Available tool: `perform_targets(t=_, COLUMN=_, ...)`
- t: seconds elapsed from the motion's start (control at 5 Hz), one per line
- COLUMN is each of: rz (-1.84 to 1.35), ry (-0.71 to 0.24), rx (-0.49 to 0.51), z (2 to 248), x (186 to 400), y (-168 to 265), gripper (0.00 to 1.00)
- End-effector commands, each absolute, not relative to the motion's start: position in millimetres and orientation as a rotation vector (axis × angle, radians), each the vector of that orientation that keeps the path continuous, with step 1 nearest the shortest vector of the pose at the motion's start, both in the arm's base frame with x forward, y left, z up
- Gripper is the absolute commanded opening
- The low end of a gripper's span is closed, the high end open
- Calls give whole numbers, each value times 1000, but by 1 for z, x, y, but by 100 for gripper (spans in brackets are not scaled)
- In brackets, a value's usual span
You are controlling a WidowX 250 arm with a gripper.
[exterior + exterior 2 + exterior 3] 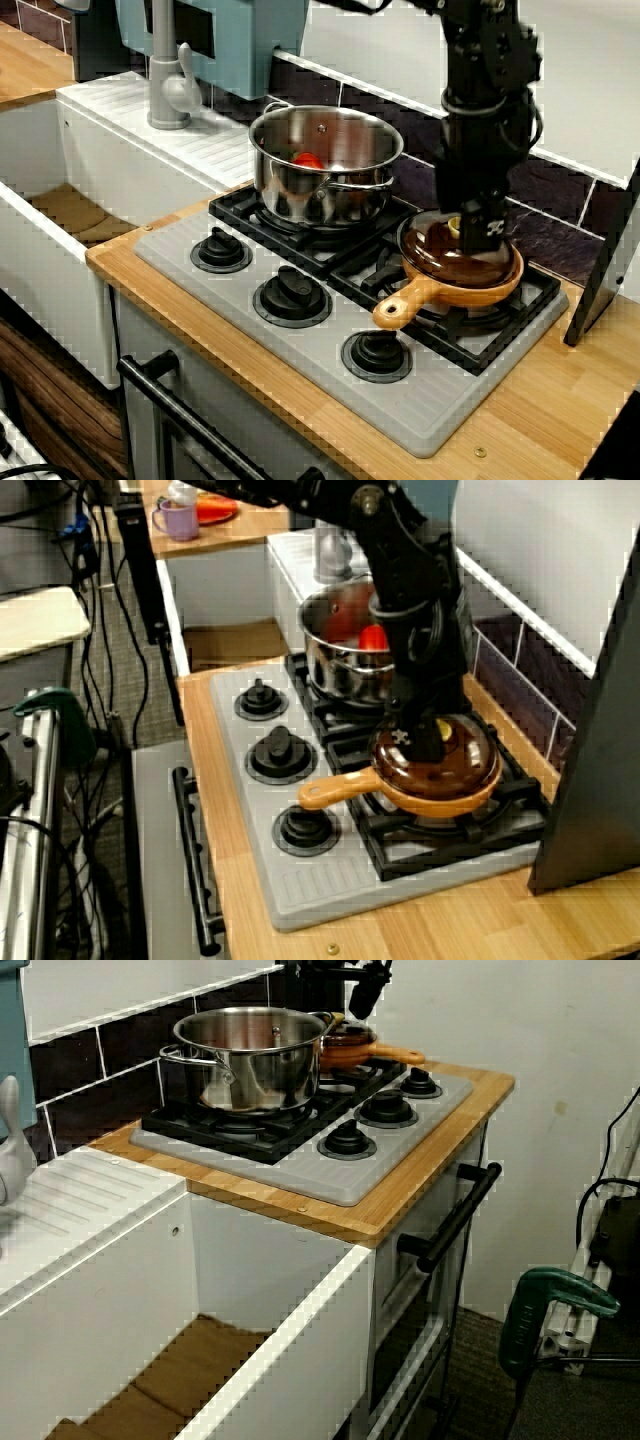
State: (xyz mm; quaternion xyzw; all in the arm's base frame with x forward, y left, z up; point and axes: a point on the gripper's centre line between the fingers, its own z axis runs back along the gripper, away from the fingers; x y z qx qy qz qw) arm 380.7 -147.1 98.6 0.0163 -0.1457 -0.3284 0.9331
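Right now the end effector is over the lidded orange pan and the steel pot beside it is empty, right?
Not empty: the steel pot holds a red item, clear in the view from the front. The end effector is over the lidded orange pan, as you say.

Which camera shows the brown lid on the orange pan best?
The high side view: the brown lid shows nearly whole on the orange pan, with the claw at its top. In the front view the arm covers part of it. In the sink-side view the steel pot hides part of it.
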Motion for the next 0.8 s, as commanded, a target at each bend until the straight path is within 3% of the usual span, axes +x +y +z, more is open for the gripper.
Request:
perform_targets(t=0.0, rz=-665, ry=-366, rx=39, z=121, x=379, y=-139, gripper=100)
perform_targets(t=0.6, rz=-638, ry=-388, rx=23, z=140, x=373, y=-128, gripper=100)
